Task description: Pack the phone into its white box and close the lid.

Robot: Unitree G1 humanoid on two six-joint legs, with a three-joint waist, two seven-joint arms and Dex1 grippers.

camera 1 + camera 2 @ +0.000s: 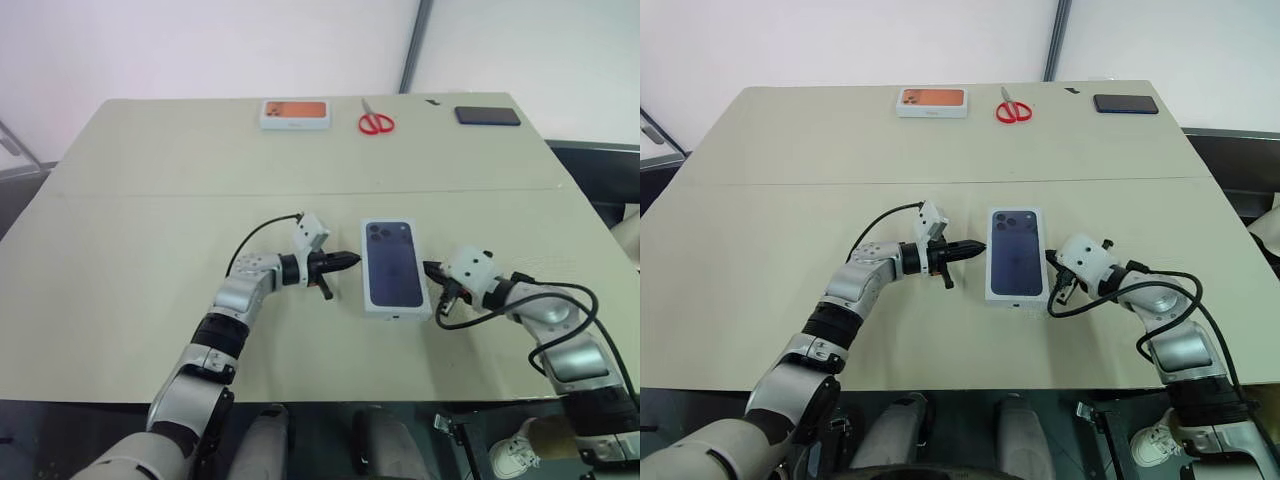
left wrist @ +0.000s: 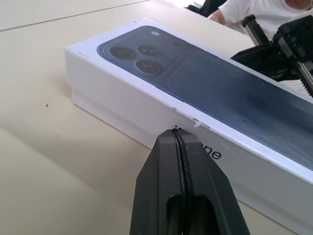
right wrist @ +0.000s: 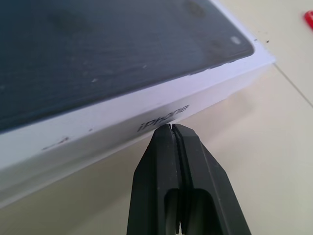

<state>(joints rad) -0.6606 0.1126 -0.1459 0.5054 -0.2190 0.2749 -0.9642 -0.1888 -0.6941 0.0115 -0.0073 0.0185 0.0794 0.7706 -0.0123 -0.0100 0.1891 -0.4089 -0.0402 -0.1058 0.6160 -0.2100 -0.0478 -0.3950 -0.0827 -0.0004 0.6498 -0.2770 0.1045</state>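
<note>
Both hands clenched empty: left hand (image 1: pixel 345 261), right hand (image 1: pixel 432 270) flanking lid (image 1: pixel 392 265). Pressing evenly inward, lid sitting on box base.

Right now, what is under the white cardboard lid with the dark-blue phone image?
Under the white cardboard lid with the dark-blue phone image, a strip of the shallow white box base shows along its lower edge, resting on the beige table. The lid covers the inside, so any phone there stays hidden.

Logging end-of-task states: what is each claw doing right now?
Left claw: shut, holding nothing, tip at the left side of the lid.
Right claw: shut, holding nothing, tip at the lid's right side.
</note>
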